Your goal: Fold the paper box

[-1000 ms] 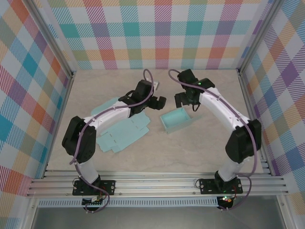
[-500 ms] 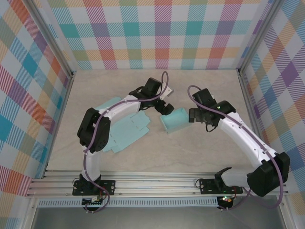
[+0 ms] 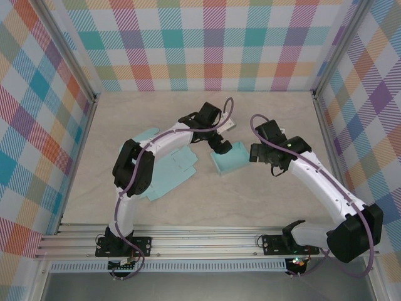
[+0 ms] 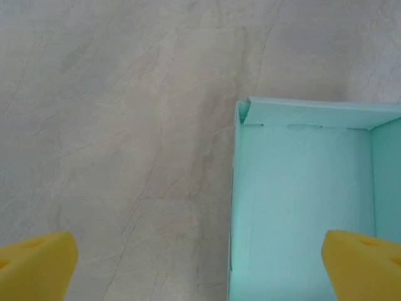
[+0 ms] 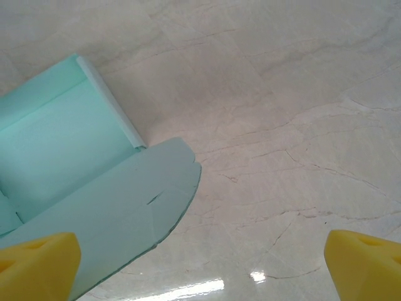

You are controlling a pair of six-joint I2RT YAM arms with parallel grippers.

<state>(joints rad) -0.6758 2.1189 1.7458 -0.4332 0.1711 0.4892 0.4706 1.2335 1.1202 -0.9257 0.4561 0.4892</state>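
The paper box (image 3: 230,159) is a teal open tray on the marble table, mid-centre. My left gripper (image 3: 220,147) hangs open over its far-left corner. In the left wrist view the box (image 4: 301,207) lies lower right, its left wall running between the yellow fingertips (image 4: 37,266), and nothing is gripped. My right gripper (image 3: 256,152) stands open at the box's right side. The right wrist view has the box's inside (image 5: 56,144) at the left and a rounded flap (image 5: 119,207) reaching toward the left fingertip (image 5: 37,263); bare table lies between the jaws.
Flat unfolded teal box sheets (image 3: 164,174) lie left of the box under the left arm, with another sheet (image 3: 141,137) further back left. Plaid walls and metal rails (image 3: 207,241) enclose the table. Bare marble stretches behind and in front of the box.
Both arms have closed in on the box: the left reached right over its far-left corner, the right swung round to its right side. Both grippers stayed open.
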